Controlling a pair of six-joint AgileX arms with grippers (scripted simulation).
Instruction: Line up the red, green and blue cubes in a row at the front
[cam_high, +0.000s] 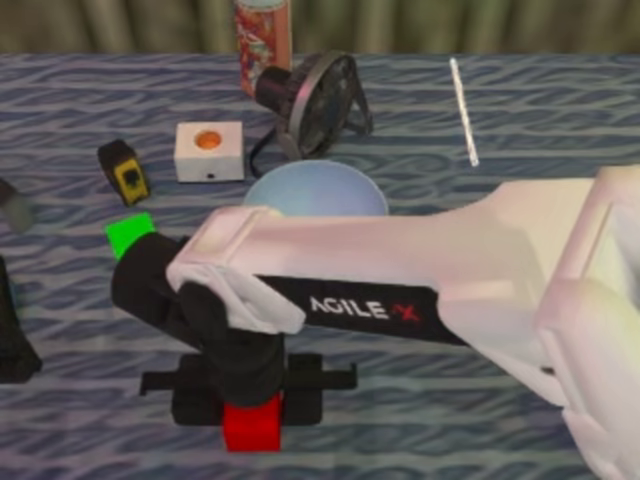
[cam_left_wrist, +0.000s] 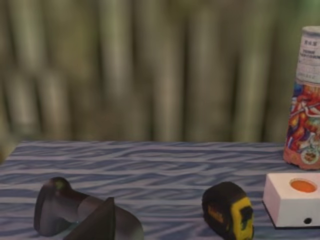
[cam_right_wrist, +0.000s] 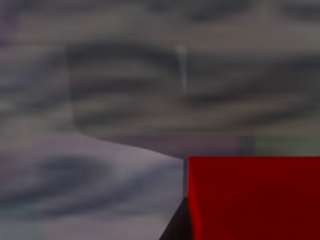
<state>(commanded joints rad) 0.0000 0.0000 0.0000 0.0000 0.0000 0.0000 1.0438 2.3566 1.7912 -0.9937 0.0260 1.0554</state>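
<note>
The right arm reaches across the table from the top view's right, and its right gripper (cam_high: 252, 405) sits over the red cube (cam_high: 252, 425) at the front edge, a bit left of centre. The black gripper body covers the cube's upper part, so I cannot tell whether the fingers pinch it or stand spread around it. The green cube (cam_high: 130, 235) lies farther back on the left, touching or just beside the arm's black wrist. The blue cube is not visible in any view.

Judgement: the step is placing or seating the red cube on the front line. To do it well, keep the cube flat on the wavy blue cloth (cam_high: 450, 420), square to the front edge, and lift away straight up so it doesn't twist. Leave room beside it for two more cubes.

The left arm is parked off the top view's left.

Only the top view shows the pale bowl (cam_high: 315, 190), the small fan (cam_high: 315, 100) and the white stick (cam_high: 463, 110). The left wrist view shows the tape measure (cam_left_wrist: 227, 210), the white block with an orange spot (cam_left_wrist: 292, 200) and the printed can (cam_left_wrist: 305, 115) side-on, but no cubes. The right wrist view gives only a close red face (cam_right_wrist: 255, 197) against cloth.
</note>
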